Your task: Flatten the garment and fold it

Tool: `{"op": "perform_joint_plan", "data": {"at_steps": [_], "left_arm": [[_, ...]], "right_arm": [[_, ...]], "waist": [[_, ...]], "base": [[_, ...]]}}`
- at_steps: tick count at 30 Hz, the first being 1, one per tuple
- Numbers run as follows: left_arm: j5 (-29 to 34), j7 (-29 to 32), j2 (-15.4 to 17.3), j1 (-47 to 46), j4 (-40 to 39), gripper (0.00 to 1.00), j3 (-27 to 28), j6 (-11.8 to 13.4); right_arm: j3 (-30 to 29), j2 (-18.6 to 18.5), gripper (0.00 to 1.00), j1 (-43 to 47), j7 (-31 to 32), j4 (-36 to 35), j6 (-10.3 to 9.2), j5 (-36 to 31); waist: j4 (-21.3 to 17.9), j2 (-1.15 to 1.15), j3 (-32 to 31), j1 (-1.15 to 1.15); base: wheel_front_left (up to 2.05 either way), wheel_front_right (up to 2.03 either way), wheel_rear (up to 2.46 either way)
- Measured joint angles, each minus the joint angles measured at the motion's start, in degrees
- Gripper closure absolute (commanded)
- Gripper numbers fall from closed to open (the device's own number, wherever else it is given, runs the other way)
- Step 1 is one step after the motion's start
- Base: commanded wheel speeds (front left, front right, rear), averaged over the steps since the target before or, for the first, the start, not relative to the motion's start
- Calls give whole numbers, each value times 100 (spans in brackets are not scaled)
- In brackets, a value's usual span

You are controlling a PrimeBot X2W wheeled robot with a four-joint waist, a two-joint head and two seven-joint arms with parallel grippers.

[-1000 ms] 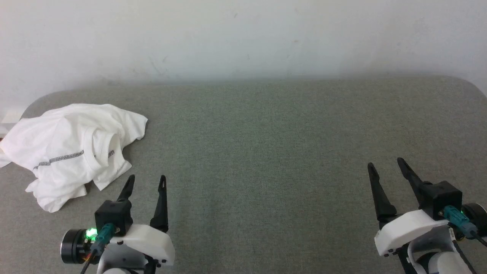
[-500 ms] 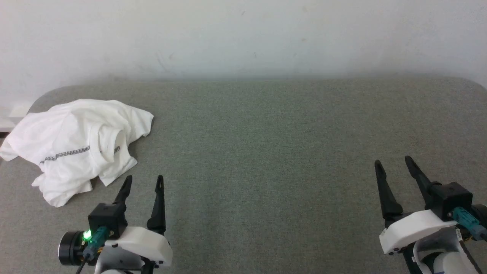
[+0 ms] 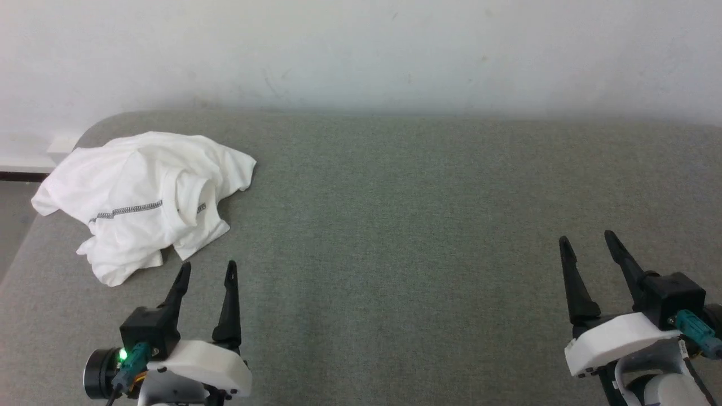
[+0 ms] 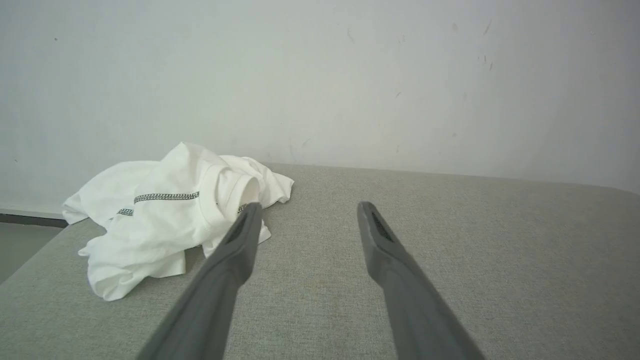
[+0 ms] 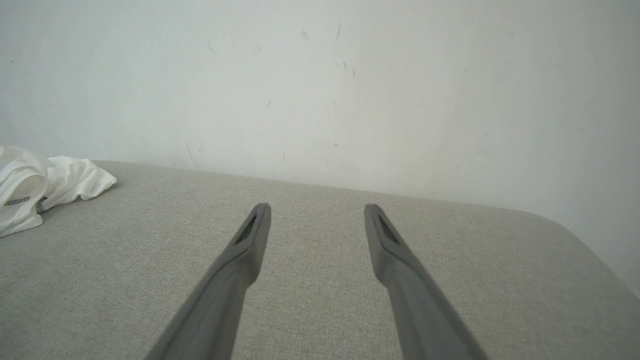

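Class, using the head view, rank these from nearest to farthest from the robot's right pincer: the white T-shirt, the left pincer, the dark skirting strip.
Measured from the right pincer:
1. left pincer, lower left, open.
2. white T-shirt, crumpled, upper left.
3. dark skirting strip, left edge, off the grey surface.

The head camera looks forward and down on the grey surface (image 3: 395,225) from above, with the white wall (image 3: 361,51) at 12 o'clock. Both wrist cameras sit low over that surface, facing the same wall past the left gripper (image 4: 310,206) and right gripper (image 5: 317,206). All three share the garment (image 3: 146,197), at 10 o'clock in the head view.
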Motion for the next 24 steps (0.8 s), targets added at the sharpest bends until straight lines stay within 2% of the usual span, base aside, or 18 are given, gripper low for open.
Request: {"op": "perform_joint_plan", "data": {"at_steps": [24], "left_arm": [[-386, -276, -1, 114, 73, 0, 81, -53]], "right_arm": [[224, 1, 0, 0, -286, 176, 0, 9]], "waist": [[939, 0, 46, 0]], "base": [[0, 0, 0]]}}
